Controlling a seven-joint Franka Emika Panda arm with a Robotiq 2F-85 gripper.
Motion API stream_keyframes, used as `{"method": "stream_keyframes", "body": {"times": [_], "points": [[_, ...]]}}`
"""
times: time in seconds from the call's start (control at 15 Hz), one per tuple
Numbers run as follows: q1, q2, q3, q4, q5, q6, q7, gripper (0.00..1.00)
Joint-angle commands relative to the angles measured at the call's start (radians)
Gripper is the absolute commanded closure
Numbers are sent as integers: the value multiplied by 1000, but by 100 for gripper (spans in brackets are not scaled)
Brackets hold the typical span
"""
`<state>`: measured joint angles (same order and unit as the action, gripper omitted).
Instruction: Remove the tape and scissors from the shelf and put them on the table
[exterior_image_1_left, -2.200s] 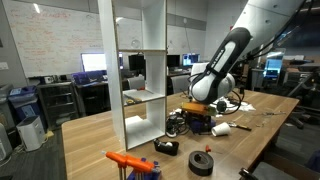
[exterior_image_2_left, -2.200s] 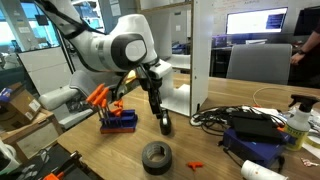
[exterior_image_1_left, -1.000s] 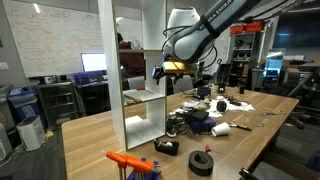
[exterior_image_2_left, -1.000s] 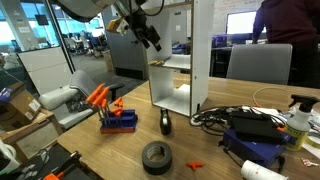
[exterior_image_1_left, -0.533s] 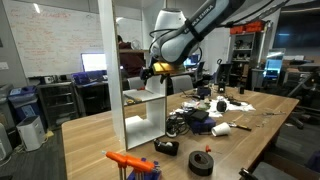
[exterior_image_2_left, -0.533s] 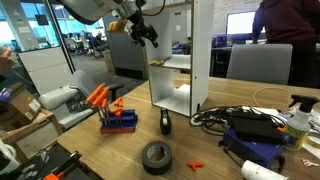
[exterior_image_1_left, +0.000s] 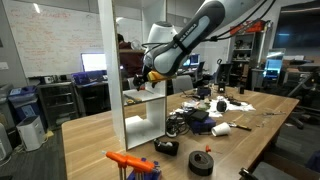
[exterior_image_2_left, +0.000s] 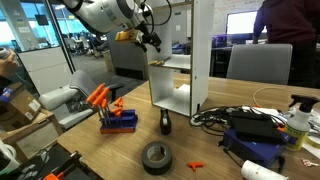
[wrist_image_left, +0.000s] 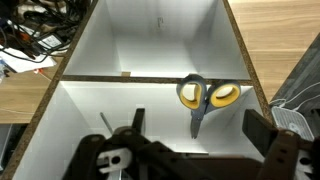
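Observation:
The scissors (wrist_image_left: 201, 99) lie flat on a board inside the white shelf (wrist_image_left: 160, 40), their yellow-orange handles at the front edge and their blades pointing away from me. My gripper (wrist_image_left: 200, 126) is open and empty, its two fingers spread either side of the handles and just short of them. In both exterior views the gripper (exterior_image_1_left: 150, 76) (exterior_image_2_left: 150, 38) hangs at the open front of the shelf (exterior_image_1_left: 140, 40) (exterior_image_2_left: 205, 50), at its middle level. The black tape roll (exterior_image_1_left: 201, 162) (exterior_image_2_left: 156, 156) lies flat on the wooden table (exterior_image_1_left: 90, 135) (exterior_image_2_left: 215, 165), well below the gripper.
A smaller black object (exterior_image_1_left: 167, 146) (exterior_image_2_left: 165, 123) sits by the shelf's foot. Several orange-handled tools are near the table edge, on a blue stand. Cables and a blue box (exterior_image_2_left: 255, 130) crowd the table beside the shelf.
My arm has risen from the table, swung over to the shelf, and raised the gripper to the front of the middle compartment. The tape roll has stayed on the table.

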<state>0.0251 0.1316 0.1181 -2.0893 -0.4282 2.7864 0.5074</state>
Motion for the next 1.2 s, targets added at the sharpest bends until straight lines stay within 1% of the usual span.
{"method": "stream_keyframes", "body": {"times": [0.0, 0.53, 1.13], "points": [[-1, 62, 7, 63, -5, 58, -57, 0], [-3, 171, 38, 169, 11, 87, -146, 0], [-14, 270, 63, 281, 16, 82, -214, 0]]}}
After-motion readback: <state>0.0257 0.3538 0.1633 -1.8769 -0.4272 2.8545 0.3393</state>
